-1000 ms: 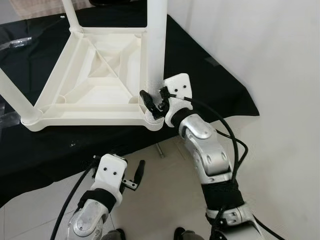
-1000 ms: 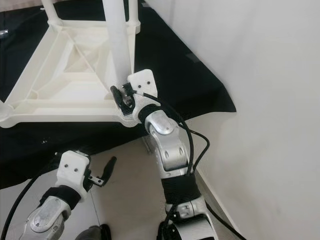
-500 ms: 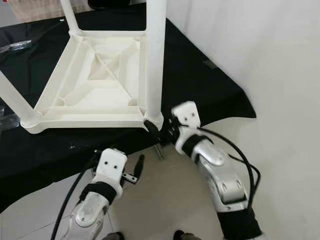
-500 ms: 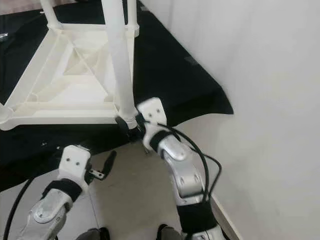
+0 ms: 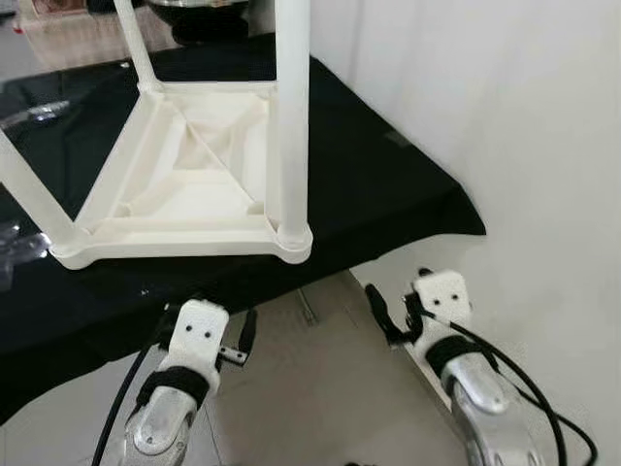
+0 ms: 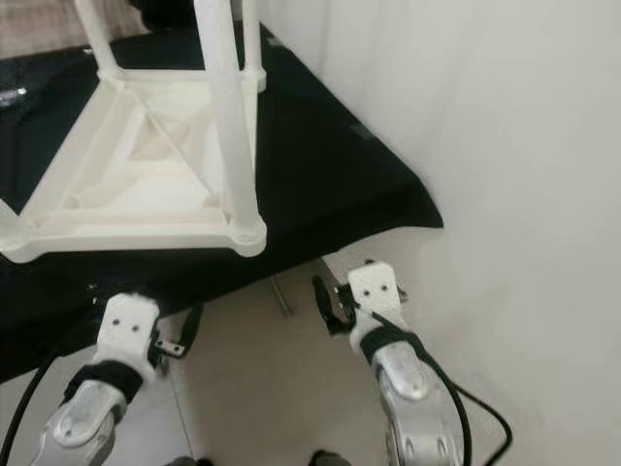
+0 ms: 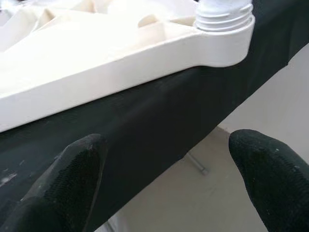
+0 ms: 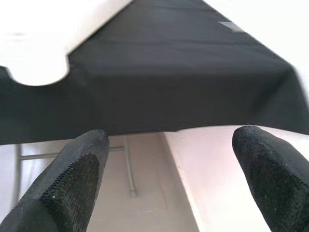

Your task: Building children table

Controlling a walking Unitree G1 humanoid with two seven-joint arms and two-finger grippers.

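A white plastic children's table (image 5: 184,199) lies upside down on a black-draped surface (image 5: 388,184), its legs pointing up. The nearest leg (image 5: 292,116) stands screwed into the near right corner socket (image 7: 224,36). My right gripper (image 5: 388,316) hangs open below the cloth's edge, off to the right of that corner, with nothing between its fingers (image 8: 67,183). My left gripper (image 5: 238,340) is open too, low in front of the table's near rim, its fingers (image 7: 67,179) empty.
A white wall (image 5: 505,116) runs close along the right side. Pale tiled floor (image 5: 310,388) lies below the cloth's front edge, with a thin metal support leg (image 5: 307,306) under the draped surface. A dark object (image 5: 194,12) sits at the back.
My right gripper has let go of the near leg's base, dropped down and back below the cloth's edge, and opened. The left gripper stays low. The camera has shifted slightly.
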